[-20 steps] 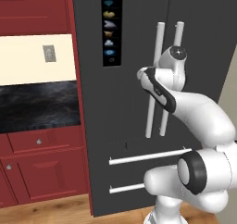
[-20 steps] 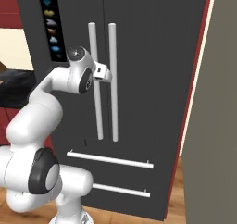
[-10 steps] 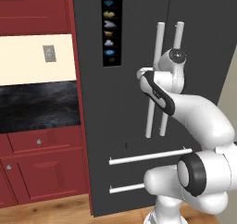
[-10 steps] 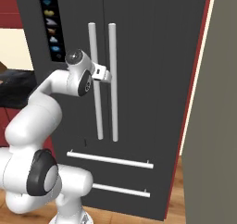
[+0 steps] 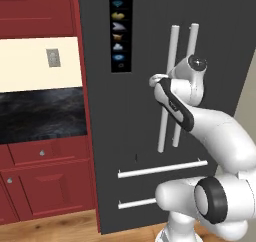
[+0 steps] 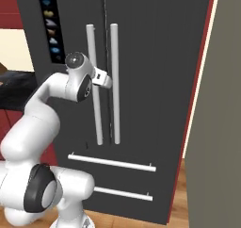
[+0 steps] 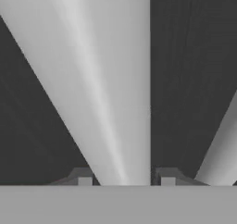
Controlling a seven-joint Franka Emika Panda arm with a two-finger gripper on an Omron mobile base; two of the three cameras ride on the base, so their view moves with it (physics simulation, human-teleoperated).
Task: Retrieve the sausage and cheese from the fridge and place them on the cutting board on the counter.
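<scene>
Gripper (image 7: 126,180) at the fridge (image 5: 145,101) handle (image 7: 104,84)
Jaws closed, one fingertip on either side of the bar, which runs toward 12 o'clock.

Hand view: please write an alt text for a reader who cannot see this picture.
Seen very close, a silver handle of the dark fridge runs between the two fingertips of the gripper. A second silver handle shows at the lower right edge.

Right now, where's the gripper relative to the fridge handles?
The gripper is at the fridge, its fingertips either side of the left vertical bar handle, at mid-height, beside the right one.
</scene>
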